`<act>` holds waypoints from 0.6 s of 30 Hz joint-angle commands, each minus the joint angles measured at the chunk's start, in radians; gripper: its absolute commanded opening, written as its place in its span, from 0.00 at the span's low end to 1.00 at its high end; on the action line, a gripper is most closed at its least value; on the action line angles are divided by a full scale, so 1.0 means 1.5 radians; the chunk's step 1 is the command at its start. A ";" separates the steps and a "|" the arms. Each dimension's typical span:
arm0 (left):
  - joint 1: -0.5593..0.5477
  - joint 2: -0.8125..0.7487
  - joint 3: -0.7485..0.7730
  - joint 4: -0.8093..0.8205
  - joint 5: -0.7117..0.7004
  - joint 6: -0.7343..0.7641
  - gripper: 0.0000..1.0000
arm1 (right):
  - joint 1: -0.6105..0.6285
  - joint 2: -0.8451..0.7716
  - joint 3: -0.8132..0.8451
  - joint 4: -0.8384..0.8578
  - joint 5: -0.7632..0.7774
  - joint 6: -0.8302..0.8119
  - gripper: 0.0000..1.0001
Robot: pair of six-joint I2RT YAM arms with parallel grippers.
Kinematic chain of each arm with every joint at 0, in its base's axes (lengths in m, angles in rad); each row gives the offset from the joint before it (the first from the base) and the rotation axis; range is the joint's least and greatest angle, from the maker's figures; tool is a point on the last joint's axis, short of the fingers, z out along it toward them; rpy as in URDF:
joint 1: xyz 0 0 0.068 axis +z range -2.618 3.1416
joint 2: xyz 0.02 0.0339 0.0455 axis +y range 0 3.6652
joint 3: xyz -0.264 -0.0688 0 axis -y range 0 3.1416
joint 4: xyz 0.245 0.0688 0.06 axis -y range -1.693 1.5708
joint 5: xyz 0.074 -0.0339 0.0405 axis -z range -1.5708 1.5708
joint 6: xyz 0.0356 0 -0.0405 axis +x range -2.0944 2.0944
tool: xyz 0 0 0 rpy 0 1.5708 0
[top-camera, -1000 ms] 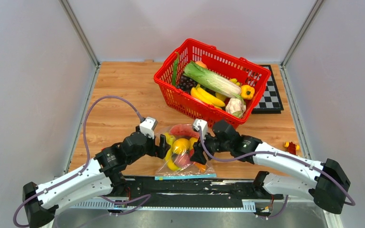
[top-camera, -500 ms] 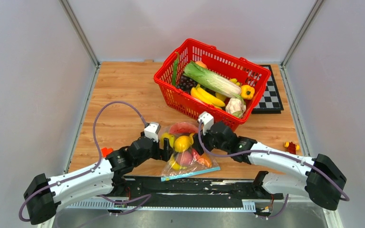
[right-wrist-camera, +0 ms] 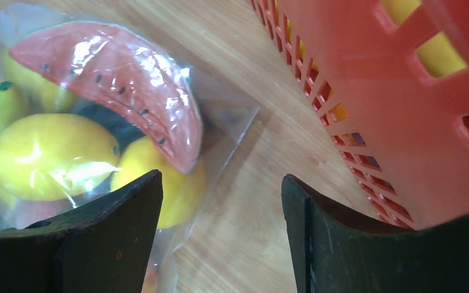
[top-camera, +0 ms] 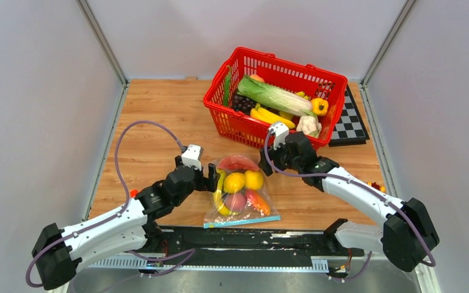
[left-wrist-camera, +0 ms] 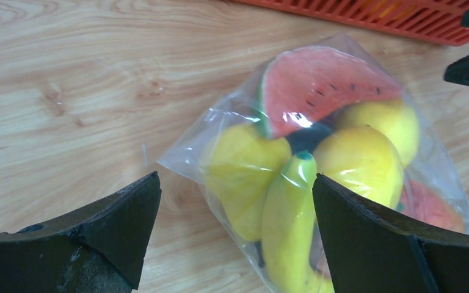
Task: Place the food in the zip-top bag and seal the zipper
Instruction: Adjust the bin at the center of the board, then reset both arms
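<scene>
The clear bag [top-camera: 239, 210] lies flat on the wooden table [top-camera: 152, 122], in front of the red basket [top-camera: 244, 126], its teal zipper [top-camera: 241, 221] along the near edge. Inside sit a watermelon slice [top-camera: 237, 162], yellow fruits [top-camera: 234, 182], a banana [top-camera: 220, 198], a peach [top-camera: 236, 201] and an orange piece [top-camera: 258, 202]. The left tool [top-camera: 214, 180] gapes wide at the bag's left side, gripping nothing. The right tool [top-camera: 262, 166], between bag and basket, also stands parted and empty.

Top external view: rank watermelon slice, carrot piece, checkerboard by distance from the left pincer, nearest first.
1. Watermelon slice, top of the bag, beside the left pincer.
2. Carrot piece, bag's lower right.
3. Checkerboard, far right, beside the basket.
</scene>
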 commanded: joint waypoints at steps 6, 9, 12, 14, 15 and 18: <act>0.104 -0.059 0.090 -0.048 0.014 0.091 1.00 | -0.022 -0.067 0.092 0.011 -0.497 -0.037 0.72; 0.147 -0.052 0.141 -0.069 0.044 0.115 1.00 | -0.022 -0.104 0.147 -0.043 -0.446 -0.038 0.75; 0.199 -0.042 0.187 -0.087 0.071 0.133 1.00 | -0.022 -0.142 0.198 -0.090 -0.246 -0.078 0.78; 0.242 -0.042 0.208 -0.092 0.085 0.131 1.00 | -0.023 -0.177 0.202 -0.076 -0.061 -0.060 0.84; 0.273 -0.042 0.216 -0.095 0.101 0.126 1.00 | -0.026 -0.195 0.199 -0.063 0.028 -0.048 0.90; 0.383 -0.034 0.244 -0.113 0.169 0.089 1.00 | -0.052 -0.233 0.196 -0.048 0.206 -0.044 1.00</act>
